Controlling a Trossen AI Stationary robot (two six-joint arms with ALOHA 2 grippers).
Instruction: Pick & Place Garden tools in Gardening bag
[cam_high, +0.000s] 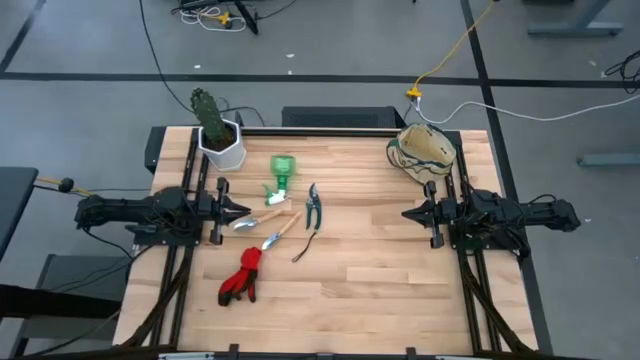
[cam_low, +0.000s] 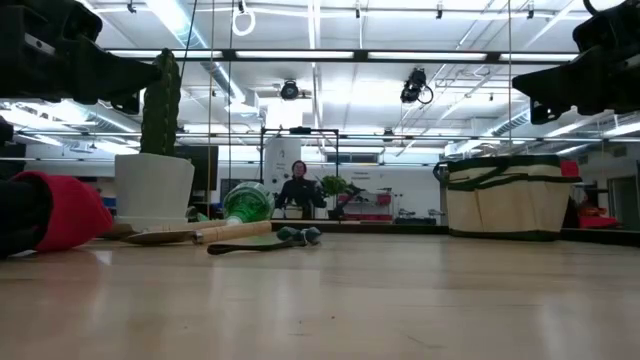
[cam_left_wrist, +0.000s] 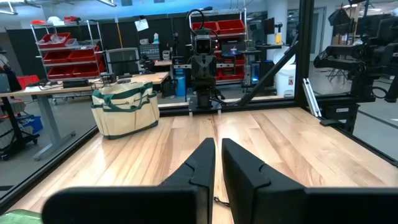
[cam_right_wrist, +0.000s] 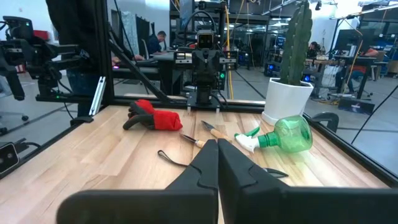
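The garden tools lie flat on the wooden table left of centre: a green sprayer (cam_high: 282, 172), dark-handled shears (cam_high: 313, 205), two wooden-handled trowels (cam_high: 262, 217), a thin dark cord (cam_high: 305, 247) and red gloves (cam_high: 243, 275). The beige gardening bag (cam_high: 422, 152) with green trim stands upright at the far right. My left gripper (cam_high: 243, 210) hovers at the left edge, just beside one of the trowels. Its fingers (cam_left_wrist: 205, 163) are shut on nothing, with only a thin slit between them. My right gripper (cam_high: 408, 213) waits at the right edge, near side of the bag, shut and empty.
A white hexagonal pot with a cactus (cam_high: 220, 135) stands at the far left corner, left of the sprayer. Bare wood (cam_high: 380, 270) fills most of the middle and near half of the table. Dark frame rails (cam_high: 190, 260) run along both side edges.
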